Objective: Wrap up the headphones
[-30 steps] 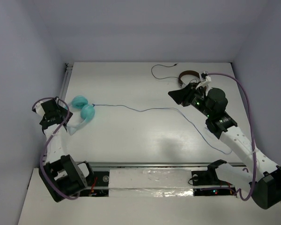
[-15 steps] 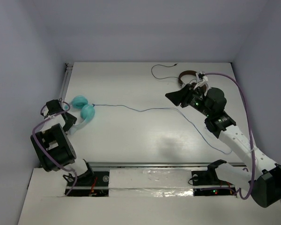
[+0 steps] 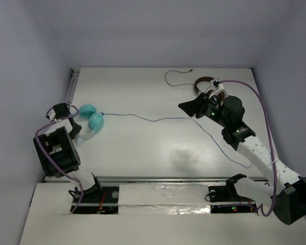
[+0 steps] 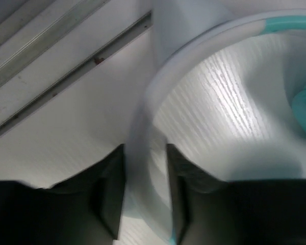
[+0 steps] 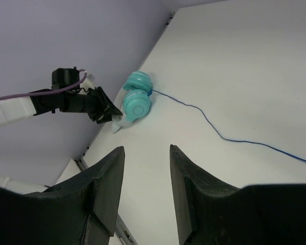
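Figure: white worktop (image 3: 143,148) seen from above, with two arms mounted at its near edge. The right arm (image 3: 255,150) reaches toward the far right; the right tool (image 5: 146,153) is held above the surface, fingers spread and nothing between them. The left arm (image 3: 56,153) is folded at the left edge; the left tool (image 4: 145,153) is closing around the white headband (image 4: 145,122), which does not yet fill the gap between its fingers. The teal headphones (image 3: 92,118) sit at the left of the worktop, cups side by side. Their thin blue cable (image 3: 158,120) trails rightward across the surface to the near right. Smaller brown headphones (image 3: 204,81) with a black cable (image 3: 173,76) lie at the far right.
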{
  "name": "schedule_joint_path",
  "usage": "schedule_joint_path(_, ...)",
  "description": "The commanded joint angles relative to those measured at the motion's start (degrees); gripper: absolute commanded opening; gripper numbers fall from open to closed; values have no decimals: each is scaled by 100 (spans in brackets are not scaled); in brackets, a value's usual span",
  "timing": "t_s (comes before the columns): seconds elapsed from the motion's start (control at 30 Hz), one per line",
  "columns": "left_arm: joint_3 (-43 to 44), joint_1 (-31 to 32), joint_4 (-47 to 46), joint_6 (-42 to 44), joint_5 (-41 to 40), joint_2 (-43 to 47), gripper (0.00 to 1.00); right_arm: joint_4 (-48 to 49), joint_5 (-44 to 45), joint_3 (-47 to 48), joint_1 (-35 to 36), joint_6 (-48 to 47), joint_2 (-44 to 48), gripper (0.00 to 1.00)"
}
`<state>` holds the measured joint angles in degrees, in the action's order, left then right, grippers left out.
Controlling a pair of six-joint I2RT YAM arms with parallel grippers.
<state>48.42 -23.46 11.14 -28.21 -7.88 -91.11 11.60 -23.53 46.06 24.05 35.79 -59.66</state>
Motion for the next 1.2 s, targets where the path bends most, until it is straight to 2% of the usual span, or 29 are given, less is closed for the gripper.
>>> schedule_joint_path(0.0, -9, 333, 108, -10, 401, -398, 23, 335, 15, 8, 29, -37, 51, 46)
schedule_joint_path(0.03, 0, 334, 99, 17, 436, -407, 10, 326, 41, 8, 29, -46, 60, 44)
schedule_joint_path(0.1, 44, 334, 64, 78, 568, -372, 0, 273, 59, 17, 29, -98, 51, 42)
schedule_joint_path(0.2, 97, 517, -76, 245, 1156, -197, 0, 203, 33, 25, 29, -195, 94, 30)
schedule_joint_path(0.23, 123, 640, -94, 341, 1209, -31, 0, 203, 59, 25, 29, -213, 121, 19)
schedule_joint_path(0.33, 412, 1386, -7, 570, 1052, 355, 0, 229, 191, -18, 29, -292, 165, 1)
schedule_joint_path(0.4, 729, 1764, 143, 649, 947, 523, 0, 229, 165, -1, 29, -353, 69, 0)
schedule_joint_path(0.57, 1203, 2574, 170, 720, 1429, 1086, 0, 177, 42, 96, 29, -607, -230, 1)
schedule_joint_path(0.6, 1274, 2644, 170, 746, 1577, 1165, 0, 159, -28, 104, 29, -669, -274, 3)
schedule_joint_path(0.63, 1327, 2645, 170, 746, 1683, 1314, 0, 176, -125, 122, 29, -731, -335, 17)
schedule_joint_path(0.7, 1476, 2724, 108, 720, 2201, 1438, 0, 282, -475, 131, 29, -915, -388, 38)
schedule_joint_path(0.73, 1547, 2724, 82, 711, 2377, 1517, 0, 291, -564, 140, 29, -977, -397, 54)
schedule_joint_path(0.83, 1950, 2838, 117, 694, 2931, 1622, 0, 369, -574, 87, 29, -1328, -397, 73)
schedule_joint_path(0.97, 2162, 2839, -6, 527, 3353, 1807, 0, 685, -670, -27, 29, -1461, -572, 81)
schedule_joint_path(1.1, 2206, 2891, -155, 413, 3521, 2044, 0, 1072, -829, -97, 29, -1303, -1213, 81)
schedule_joint_path(1.17, 2206, 2891, -182, 412, 3513, 2194, 0, 1283, -855, -133, 29, -1215, -1600, 76)
